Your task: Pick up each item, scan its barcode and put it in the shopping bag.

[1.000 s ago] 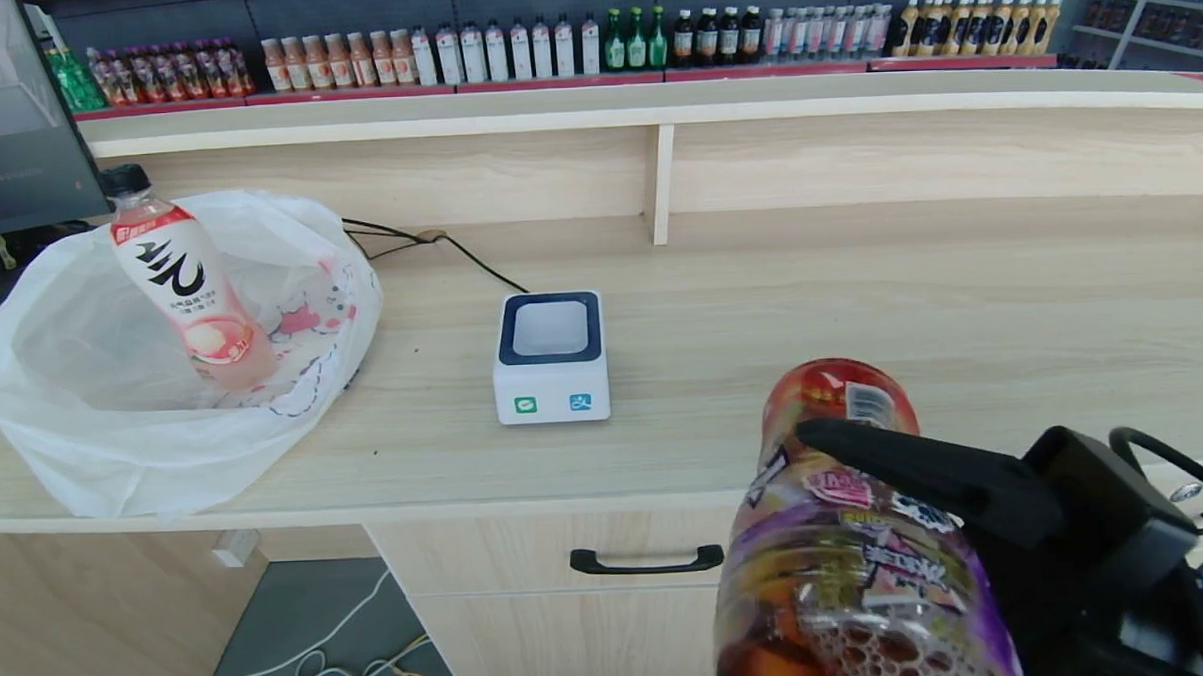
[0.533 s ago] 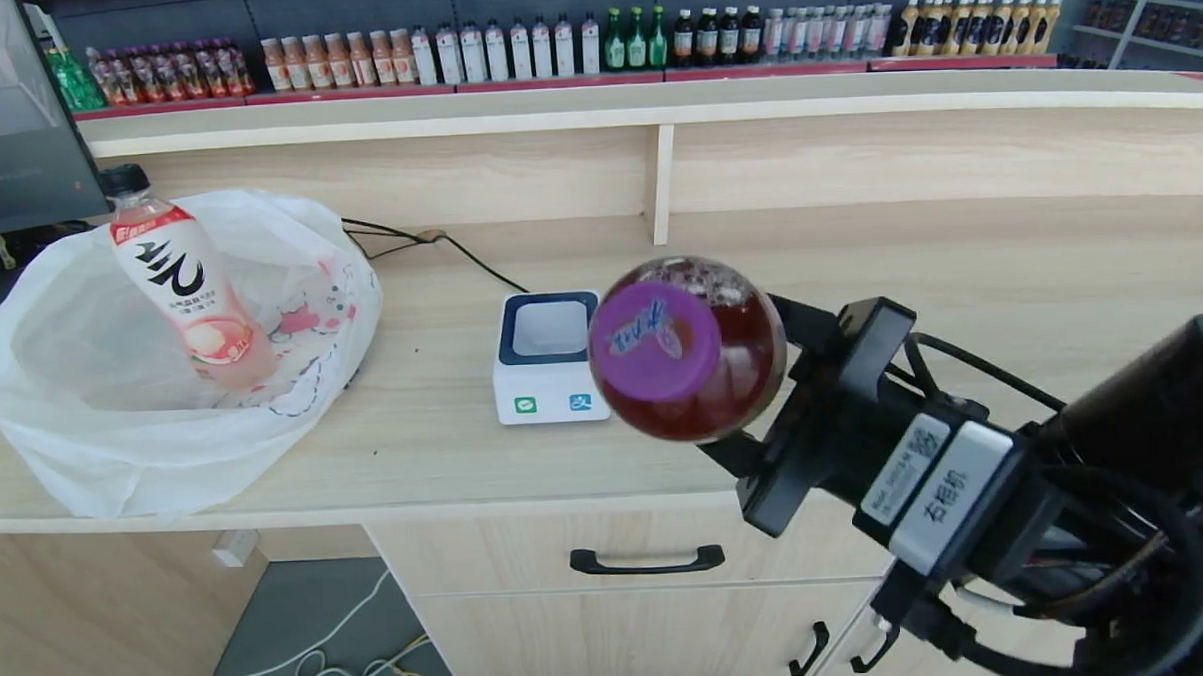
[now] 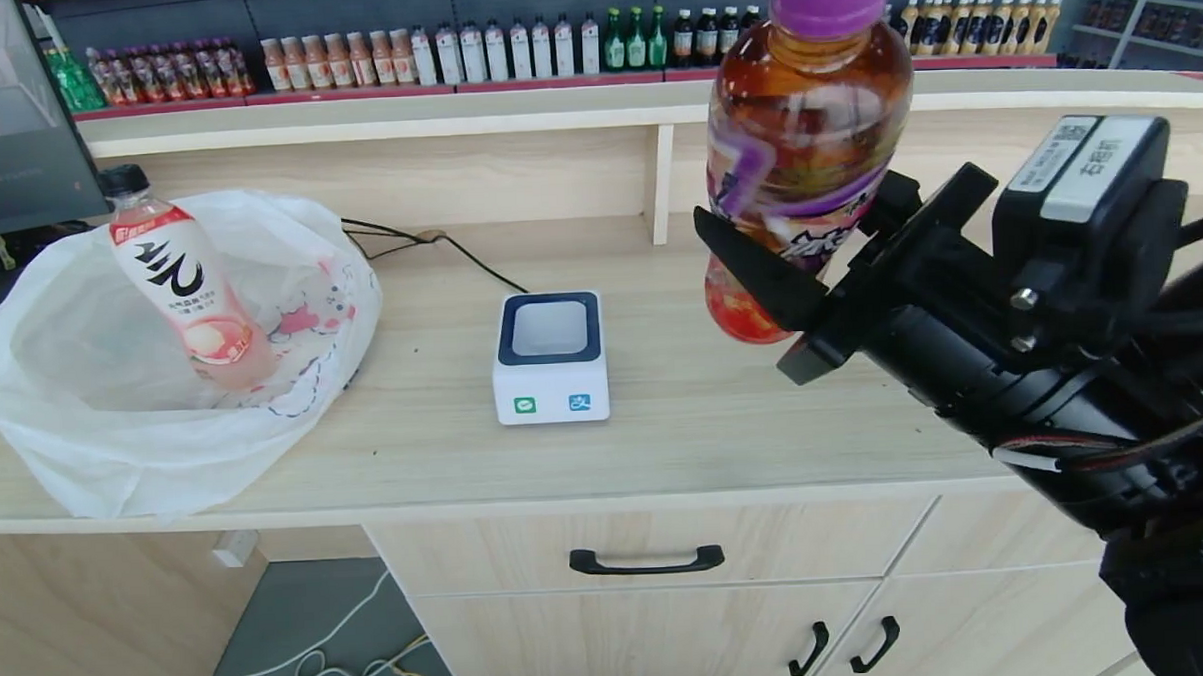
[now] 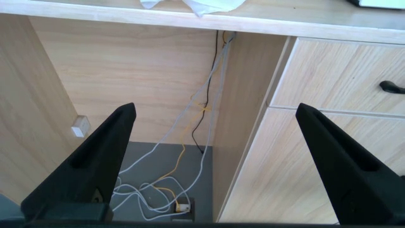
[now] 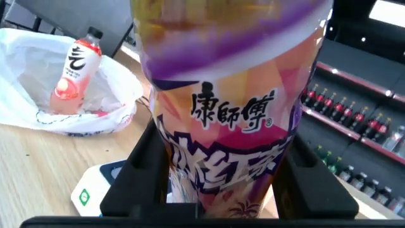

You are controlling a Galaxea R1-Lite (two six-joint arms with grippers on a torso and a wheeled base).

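Tea bottle (image 3: 805,151) held in the air beside the barcode scanner (image 3: 550,355)

The tea bottle, amber with a purple cap and a purple-and-orange label, stands upright in the air above the wooden counter (image 3: 764,412). The right jaws are closed on its lower half, pressing the label from both sides. It sits to the robot's right of the scanner, apart from it. The scanner is a small white box with a dark blue frame round its window, resting on the counter with a black cable (image 3: 428,239) running behind it. Farther to the left lies the open white shopping bag (image 3: 115,445). A peach drink bottle (image 3: 184,283) with a black cap leans inside it. The left jaws are spread wide with nothing between them, low down, facing the cupboard front below the counter, where loose wires (image 4: 158,183) lie on the floor.
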